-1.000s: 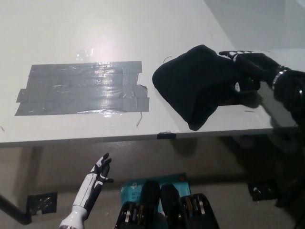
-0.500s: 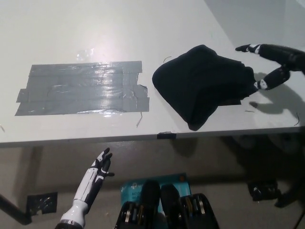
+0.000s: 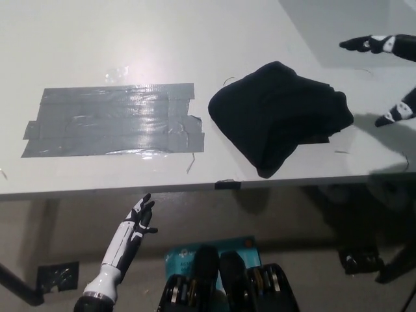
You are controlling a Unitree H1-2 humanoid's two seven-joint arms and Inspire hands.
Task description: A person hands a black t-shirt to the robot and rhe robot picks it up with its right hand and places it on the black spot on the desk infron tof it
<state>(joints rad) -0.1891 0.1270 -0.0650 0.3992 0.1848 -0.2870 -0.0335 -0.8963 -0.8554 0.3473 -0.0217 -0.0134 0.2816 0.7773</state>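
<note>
White desk point(image 3: 195, 39), grey tape patch point(image 3: 114, 120) at left, black t-shirt point(image 3: 276, 117) bunched nr front edge

The right hand point(image 3: 390, 78) is partly cut off by the right edge, only fingers and thumb showing, and the surface point(image 3: 195, 39) runs past the top edge.

A single view from a camera on the robot's head, looking steeply down from fairly close range onto the near part of a white desk point(image 3: 195, 39), its front edge, and the floor below it.
</note>
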